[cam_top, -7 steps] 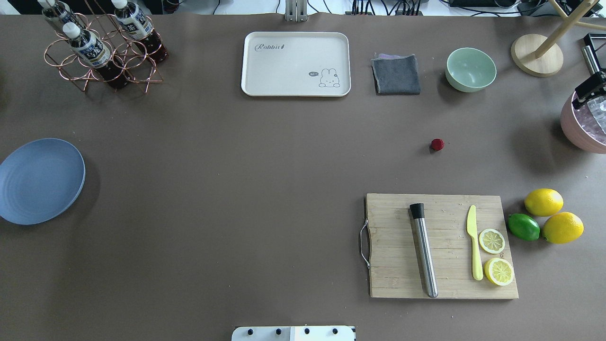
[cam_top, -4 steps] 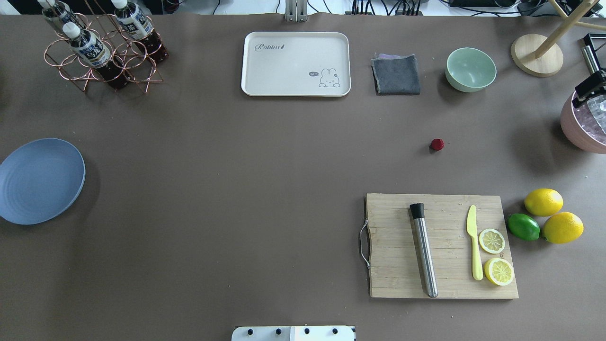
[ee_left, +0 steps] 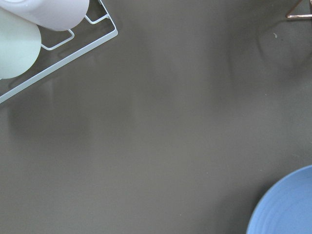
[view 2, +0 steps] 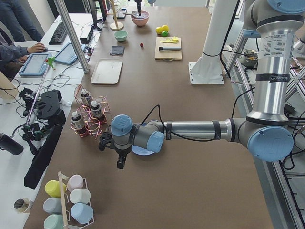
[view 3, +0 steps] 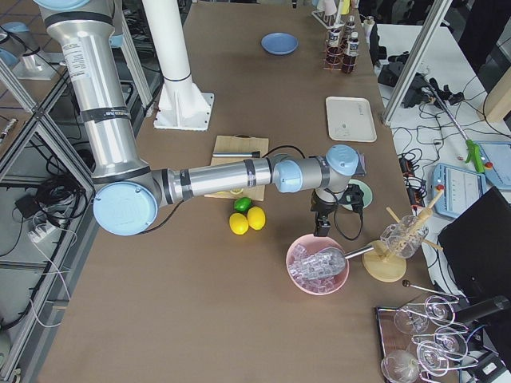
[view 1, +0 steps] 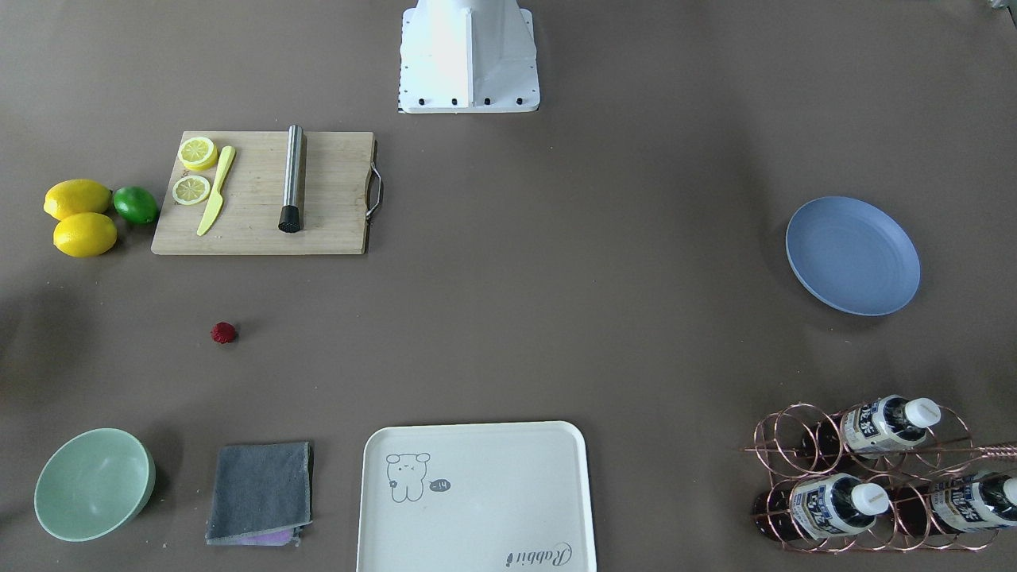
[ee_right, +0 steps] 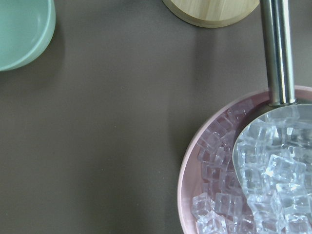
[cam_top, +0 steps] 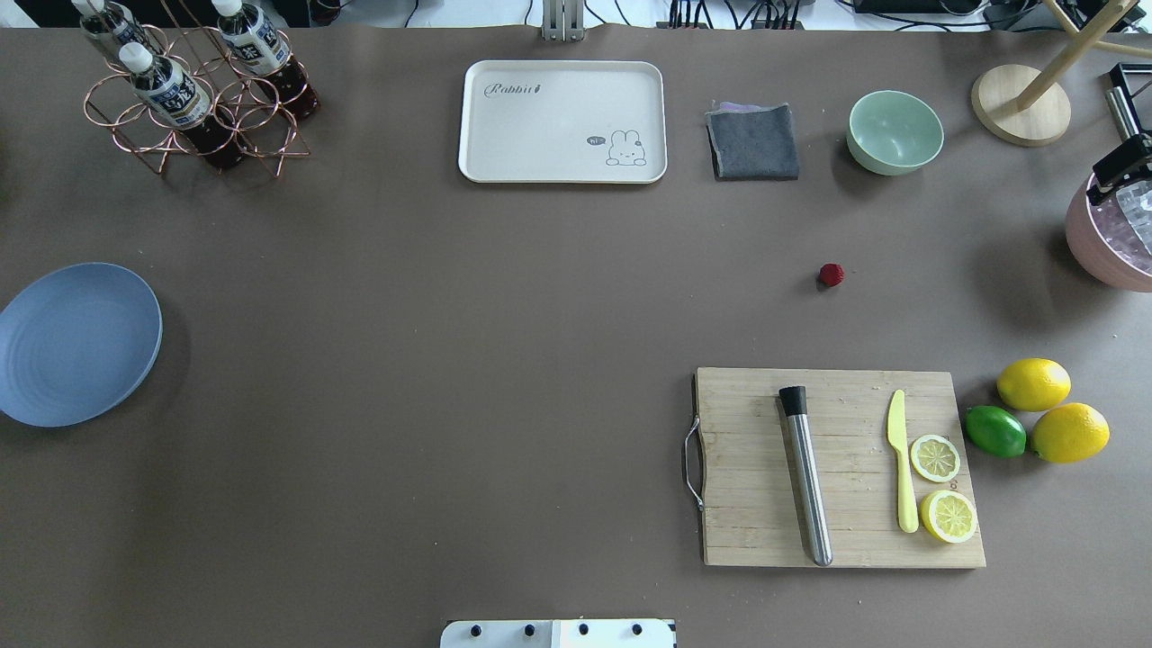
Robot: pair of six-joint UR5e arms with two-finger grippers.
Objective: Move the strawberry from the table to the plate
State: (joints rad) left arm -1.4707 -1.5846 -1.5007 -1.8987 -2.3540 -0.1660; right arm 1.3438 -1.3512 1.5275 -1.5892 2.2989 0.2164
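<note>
The strawberry point(cam_top: 831, 274) point(view 1: 223, 333) point(view 2: 141, 45), small and dark red, lies alone on the table point(cam_top: 468, 360) beyond the cutting board. The blue-grey plate point(cam_top: 76, 344) point(view 1: 852, 256) point(view 3: 279, 43) sits at the table's far left with nothing on it; its rim shows in the left wrist view point(ee_left: 287, 204). My left gripper point(view 2: 120, 164) hangs beside the plate, over the table. Far from the berry, my right gripper point(view 3: 320, 230) point(cam_top: 1119, 168) hovers over a pink ice bowl. I cannot tell whether either gripper is open or shut.
A cutting board point(cam_top: 747, 504) carries a muddler, a yellow knife and lemon slices, with lemons point(cam_top: 1033, 384) and a lime point(cam_top: 995, 431) beside it. At the back are a green bowl point(cam_top: 895, 131), grey cloth point(cam_top: 753, 141), cream tray point(cam_top: 562, 121) and bottle rack point(cam_top: 193, 90). The pink ice bowl point(cam_top: 1102, 247) is at right.
The black part of the right gripper at the overhead view's right edge has not moved. The strawberry and plate have not moved.
</note>
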